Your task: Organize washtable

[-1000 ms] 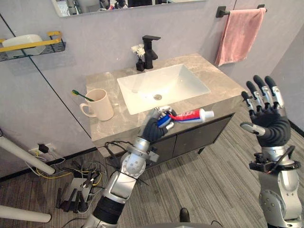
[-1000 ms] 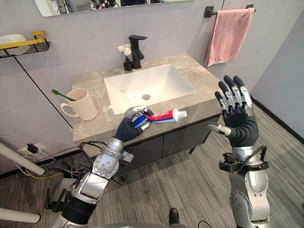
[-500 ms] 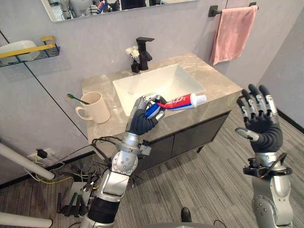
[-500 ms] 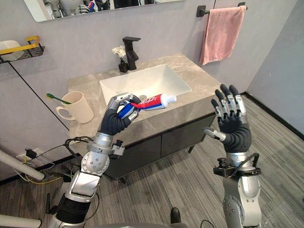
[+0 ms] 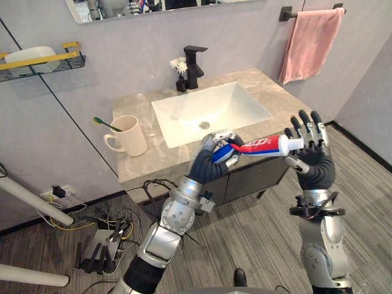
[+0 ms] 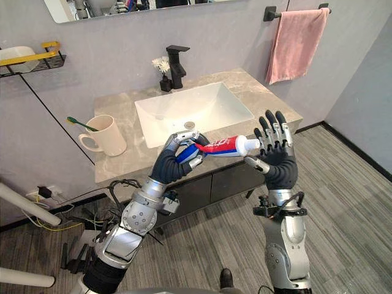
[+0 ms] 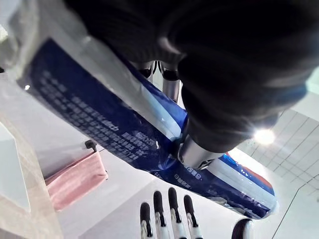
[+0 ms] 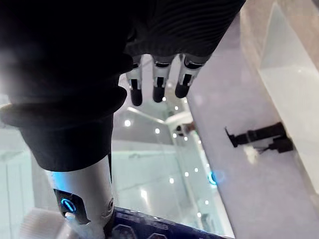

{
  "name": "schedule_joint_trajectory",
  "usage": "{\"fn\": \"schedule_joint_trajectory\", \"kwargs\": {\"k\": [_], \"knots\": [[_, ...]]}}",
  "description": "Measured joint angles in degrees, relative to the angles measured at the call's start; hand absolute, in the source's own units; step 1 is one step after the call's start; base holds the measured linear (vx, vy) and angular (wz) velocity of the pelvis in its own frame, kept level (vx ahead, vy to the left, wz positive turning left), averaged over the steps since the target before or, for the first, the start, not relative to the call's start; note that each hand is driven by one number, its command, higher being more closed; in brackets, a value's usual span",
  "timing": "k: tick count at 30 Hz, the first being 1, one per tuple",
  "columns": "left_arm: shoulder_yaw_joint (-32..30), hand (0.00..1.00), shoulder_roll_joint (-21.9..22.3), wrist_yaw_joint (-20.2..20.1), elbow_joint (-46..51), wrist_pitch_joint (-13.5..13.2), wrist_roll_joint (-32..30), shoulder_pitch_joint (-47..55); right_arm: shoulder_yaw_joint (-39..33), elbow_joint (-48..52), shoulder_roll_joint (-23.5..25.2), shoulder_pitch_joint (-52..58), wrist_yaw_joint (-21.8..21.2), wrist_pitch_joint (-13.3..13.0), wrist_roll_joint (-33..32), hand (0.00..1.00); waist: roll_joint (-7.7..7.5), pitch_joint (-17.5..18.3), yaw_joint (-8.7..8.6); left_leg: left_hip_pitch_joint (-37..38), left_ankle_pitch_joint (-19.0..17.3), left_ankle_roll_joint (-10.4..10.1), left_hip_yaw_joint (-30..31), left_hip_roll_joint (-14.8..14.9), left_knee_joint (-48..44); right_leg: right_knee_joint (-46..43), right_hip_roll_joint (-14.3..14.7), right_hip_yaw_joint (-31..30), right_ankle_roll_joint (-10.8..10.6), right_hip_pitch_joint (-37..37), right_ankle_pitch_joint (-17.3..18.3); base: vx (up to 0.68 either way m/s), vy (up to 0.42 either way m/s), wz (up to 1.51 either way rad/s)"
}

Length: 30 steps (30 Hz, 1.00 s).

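Dark-covered, your left hand [image 5: 211, 164] is curled round the tail of the toothpaste tube [image 5: 263, 146]. It holds the tube level in the air before the tabletop [image 5: 138, 168], cap toward your right hand [image 5: 313, 164], likely for a handover or uncapping. That hand's fingers are straight and spread, with the cap at its palm. Half a second ago it hung well apart.

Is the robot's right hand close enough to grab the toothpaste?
Probably yes. The toothpaste has its cap end right at the open right hand, and nothing seems to be between them. The left hand is curled round its other end.
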State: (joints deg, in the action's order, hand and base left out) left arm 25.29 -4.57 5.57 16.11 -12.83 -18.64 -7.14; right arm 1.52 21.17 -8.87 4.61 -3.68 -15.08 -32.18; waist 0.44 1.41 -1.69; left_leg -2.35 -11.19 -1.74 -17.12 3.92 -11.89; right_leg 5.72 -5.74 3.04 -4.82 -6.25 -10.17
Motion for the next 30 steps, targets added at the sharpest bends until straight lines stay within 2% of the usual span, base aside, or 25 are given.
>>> {"fn": "schedule_joint_trajectory", "kwargs": {"k": [6,12,15,20,30], "knots": [[1.48,1.00,0.03,1.54,-0.46,-0.01,1.87,-1.00,3.94,-0.14,0.99,-0.64,-0.04,-0.31,-2.76,0.00,-0.25,-0.15,0.42,-0.15,0.06,0.10,0.45,-0.17,0.21,0.00,-0.37,0.33,-0.11,0.00,0.08,-0.02,-0.008,0.03],[2.68,1.00,-0.03,2.30,-1.20,-0.46,2.16,-1.96,8.93,-0.20,0.58,-0.83,-0.70,-0.03,-3.32,0.00,-1.16,-0.67,0.78,-0.15,0.17,0.24,0.64,-0.33,0.85,0.00,-0.47,0.48,-0.14,-0.03,0.11,-0.02,-0.011,0.02],[6.12,1.00,-0.14,1.76,-4.15,-0.41,0.97,-3.21,13.12,-0.19,-1.14,-2.90,-3.86,1.03,-3.14,0.00,-1.53,-0.77,0.81,-0.16,0.20,0.29,0.75,-0.46,0.87,0.00,-0.53,0.55,-0.15,-0.03,0.11,0.00,0.000,0.00],[5.11,1.00,-0.19,1.81,-4.20,-0.84,-0.23,-3.18,12.23,-0.16,-2.86,-2.77,-5.63,2.61,-3.09,0.00,-1.61,-0.77,0.84,-0.12,0.32,0.45,0.96,-0.90,0.97,-0.01,-0.58,0.77,-0.15,-0.02,0.11,-0.01,-0.001,0.01],[3.55,1.00,-0.13,0.82,-4.16,-1.42,-1.22,-3.18,11.97,-0.09,-2.81,-2.91,-6.73,3.08,-2.68,0.00,-1.72,-0.72,0.90,0.22,0.32,0.44,0.50,-0.89,1.01,0.00,-0.50,0.27,-0.14,0.06,0.11,0.00,-0.002,-0.01]]}}
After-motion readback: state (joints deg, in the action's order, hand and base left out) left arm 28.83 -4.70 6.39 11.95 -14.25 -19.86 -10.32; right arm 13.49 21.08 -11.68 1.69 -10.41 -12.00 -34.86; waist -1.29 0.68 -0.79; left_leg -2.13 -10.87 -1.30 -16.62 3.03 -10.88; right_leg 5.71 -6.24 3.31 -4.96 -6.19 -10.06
